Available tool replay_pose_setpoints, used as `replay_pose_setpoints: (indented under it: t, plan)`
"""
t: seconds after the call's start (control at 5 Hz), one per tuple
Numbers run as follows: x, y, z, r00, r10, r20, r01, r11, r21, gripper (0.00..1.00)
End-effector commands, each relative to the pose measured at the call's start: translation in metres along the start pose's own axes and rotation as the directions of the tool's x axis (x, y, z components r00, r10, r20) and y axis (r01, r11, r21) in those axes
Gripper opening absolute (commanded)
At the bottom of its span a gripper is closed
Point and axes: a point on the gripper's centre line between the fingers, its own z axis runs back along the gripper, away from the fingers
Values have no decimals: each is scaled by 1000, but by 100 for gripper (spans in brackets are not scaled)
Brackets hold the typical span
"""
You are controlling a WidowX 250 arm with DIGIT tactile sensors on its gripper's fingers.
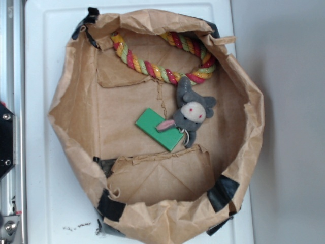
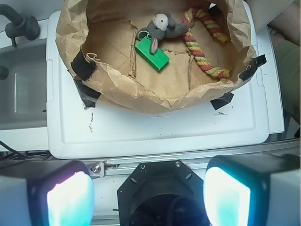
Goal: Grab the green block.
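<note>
White tray (image 1: pixel 38 152) carrying a brown paper bag (image 1: pixel 76 91) with rolled-down rim, black tape at corners. Contents: green block (image 1: pixel 155 127), lying flat at bag centre; grey plush toy (image 1: pixel 193 109), overlapping the block's right end; multicoloured rope (image 1: pixel 152 68), upper part. Gripper (image 2: pixel 148 195): lower edge of wrist view, well apart from bag, fingers spread wide, empty.

Brown paper bag (image 1: pixel 76 112) on white tray (image 1: pixel 40 152); inside: grey plush toy (image 1: pixel 194 109) w/ multicoloured rope (image 1: pixel 152 68) just beside.
</note>
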Motion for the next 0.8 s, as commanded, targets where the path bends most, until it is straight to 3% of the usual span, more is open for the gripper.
replay_pose_setpoints:
  t: [0.0, 0.2, 0.6]
  plan:
    - [0, 0, 0, 1000, 0, 0, 0, 1000, 0, 100]
    - [43, -25, -16, 1000, 7, -25, -7, 1000, 16, 100]
    - [75, -17, -36, 977, -210, -34, 205, 972, -117, 100]
